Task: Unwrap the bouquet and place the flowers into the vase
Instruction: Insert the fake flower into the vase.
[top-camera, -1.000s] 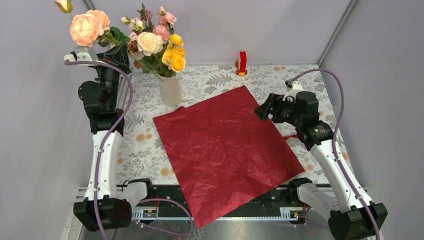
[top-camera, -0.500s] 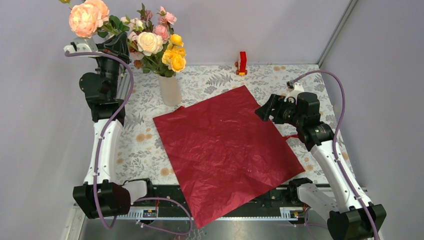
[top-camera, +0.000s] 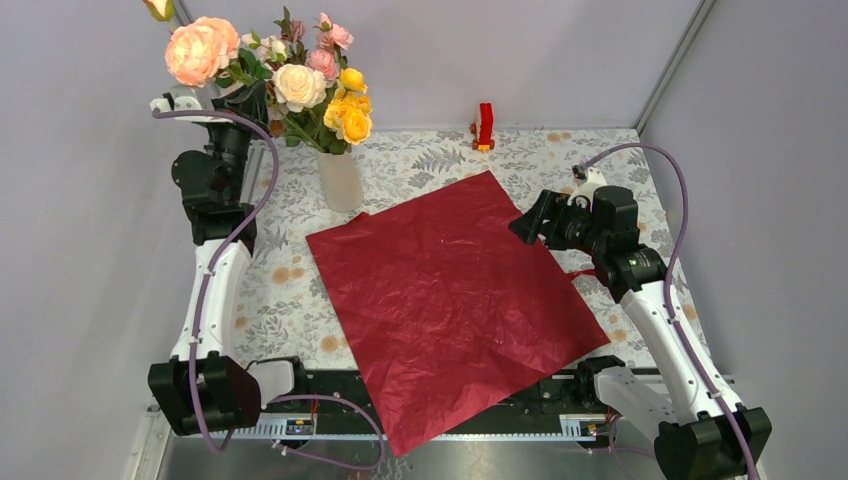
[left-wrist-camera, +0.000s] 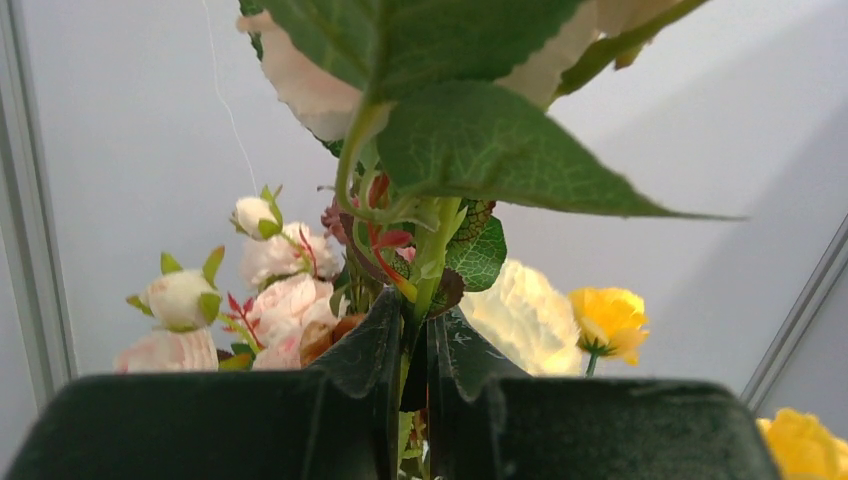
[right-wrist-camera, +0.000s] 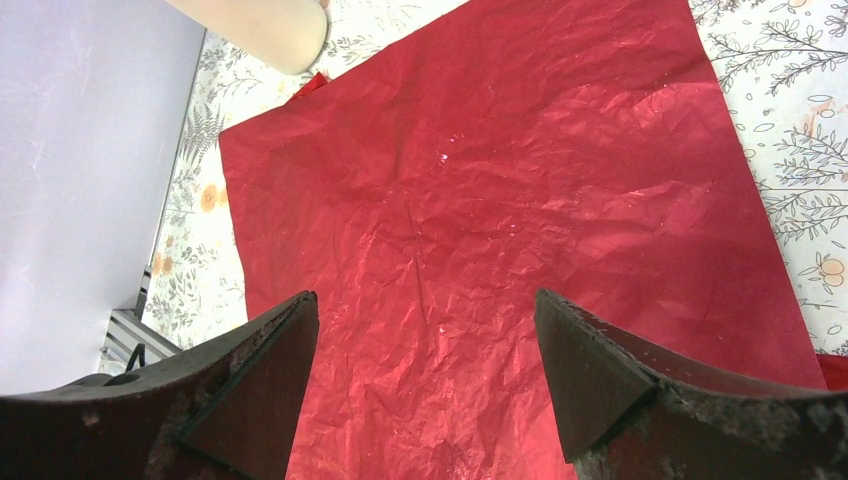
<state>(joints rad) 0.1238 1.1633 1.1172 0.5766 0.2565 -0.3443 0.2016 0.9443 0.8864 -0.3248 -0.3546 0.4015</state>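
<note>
Gently — your left gripper (left-wrist-camera: 412, 372) pinches a peach rose (top-camera: 200, 52) by its stem, high beside the vase (top-camera: 341, 181) near the far-left corner of the table (top-camera: 600, 160); crowded blooms (top-camera: 315, 85) could deflect it, tipping the vase — your right gripper (right-wrist-camera: 425, 380) gapes empty.

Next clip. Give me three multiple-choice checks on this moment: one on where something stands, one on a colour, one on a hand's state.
1. Where does the vase stand?
A. Just beyond the far left corner of the sheet of paper
B. In the middle of the sheet
C. At the sheet's near corner

2. What colour is the sheet of paper?
A. Green
B. Dark red
C. White

3. What state is the left hand in?
A. Open and empty
B. Shut on a flower stem
C. Shut on the paper

Answers:
1 A, the top view shows the vase upright just off that corner.
2 B, the spread sheet is dark red in both views that show it.
3 B, the left wrist view shows it closed around a green stem.
</note>
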